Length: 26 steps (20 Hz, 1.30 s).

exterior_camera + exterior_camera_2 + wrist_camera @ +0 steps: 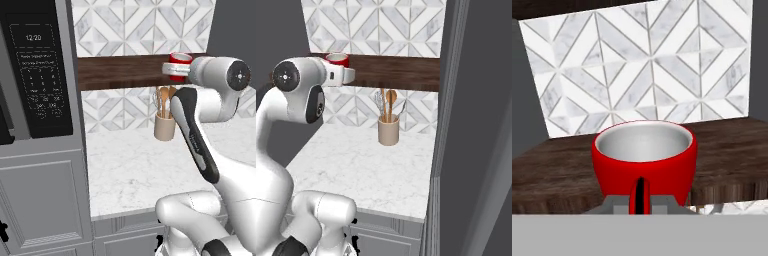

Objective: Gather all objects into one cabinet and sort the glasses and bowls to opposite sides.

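A small glossy red cup [644,160] with a white inside is held upright in the air just in front of the dark wooden shelf [557,175]. My gripper [641,194] is shut on its near wall with light grey fingers. From the left base view the red cup [180,58] sits atop the white hand at the gripper [178,66], at the shelf's right end. In the right base view the cup [337,59] and gripper [339,66] are at the shelf's left end. The cabinet and the bowls are out of view.
A beige utensil crock [164,126] [388,131] with wooden spoons stands on the marble counter [130,170] under the shelf [120,71]. A black microwave [37,75] and grey panels are to the left; a tall grey panel [476,125] stands to the right.
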{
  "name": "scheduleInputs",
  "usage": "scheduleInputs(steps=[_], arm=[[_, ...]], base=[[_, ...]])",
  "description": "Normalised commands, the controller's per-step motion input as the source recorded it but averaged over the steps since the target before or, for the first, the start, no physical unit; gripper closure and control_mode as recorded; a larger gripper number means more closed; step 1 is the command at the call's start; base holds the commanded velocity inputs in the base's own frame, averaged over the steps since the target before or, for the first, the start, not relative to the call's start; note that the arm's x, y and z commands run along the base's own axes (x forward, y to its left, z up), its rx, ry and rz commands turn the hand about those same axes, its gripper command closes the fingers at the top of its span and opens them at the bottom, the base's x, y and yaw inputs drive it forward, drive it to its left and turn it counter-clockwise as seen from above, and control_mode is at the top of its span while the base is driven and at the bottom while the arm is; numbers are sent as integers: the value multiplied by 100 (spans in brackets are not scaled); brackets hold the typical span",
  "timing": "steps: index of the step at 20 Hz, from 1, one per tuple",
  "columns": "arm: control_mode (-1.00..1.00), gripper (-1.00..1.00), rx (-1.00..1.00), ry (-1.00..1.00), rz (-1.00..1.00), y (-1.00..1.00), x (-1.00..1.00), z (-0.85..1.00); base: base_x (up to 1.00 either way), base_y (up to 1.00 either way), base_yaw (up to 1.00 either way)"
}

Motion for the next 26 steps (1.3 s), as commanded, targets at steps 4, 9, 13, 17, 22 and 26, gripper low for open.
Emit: scheduleInputs(steps=[4,9,13,17,22,26], arm=[[-100,100,0,7,0,0,-100,39],[-100,100,0,12,0,2,-100,23],[-100,100,0,12,-2,5,-100,0],[-100,100,0,6,-1,8,-94,0],[-100,100,0,0,0,0,-32,0],[-100,100,0,0,0,0,-14,-9]], base=[[0,0,0],[0,0,0],[0,0,0],[0,0,0],[0,0,0],[0,0,0]])
